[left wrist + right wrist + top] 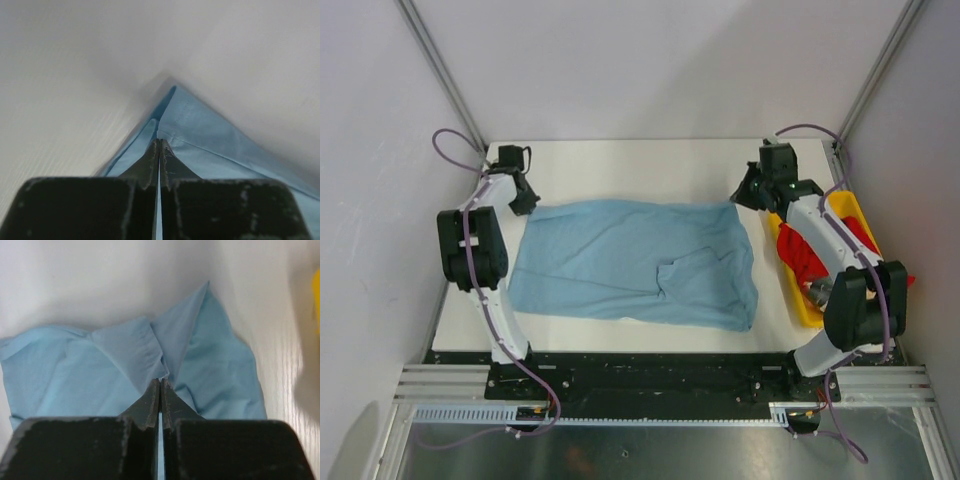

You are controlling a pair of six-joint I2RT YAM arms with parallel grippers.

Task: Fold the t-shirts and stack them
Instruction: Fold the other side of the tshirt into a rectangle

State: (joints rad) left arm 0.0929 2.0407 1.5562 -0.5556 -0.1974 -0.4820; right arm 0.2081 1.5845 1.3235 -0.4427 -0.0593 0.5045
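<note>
Yellow bin (807,308) at table (620,170) R edge holds red t-shirt (802,252), bunched. Beside it, light blue t-shirt (630,262) lies spread mid-table. L gripper (159,142) clenched on its far-L corner; R gripper (160,382) clenched on far-R corner, cloth puckered at tips.

A spread t-shirt (630,265) lies across the middle of the desk (620,160). Just right of it stands a bin (808,316), with a bunched t-shirt (805,255) inside it.

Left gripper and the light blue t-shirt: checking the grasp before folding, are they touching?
Touching. The left wrist view shows the left gripper shut on a corner of the light blue t-shirt.
</note>
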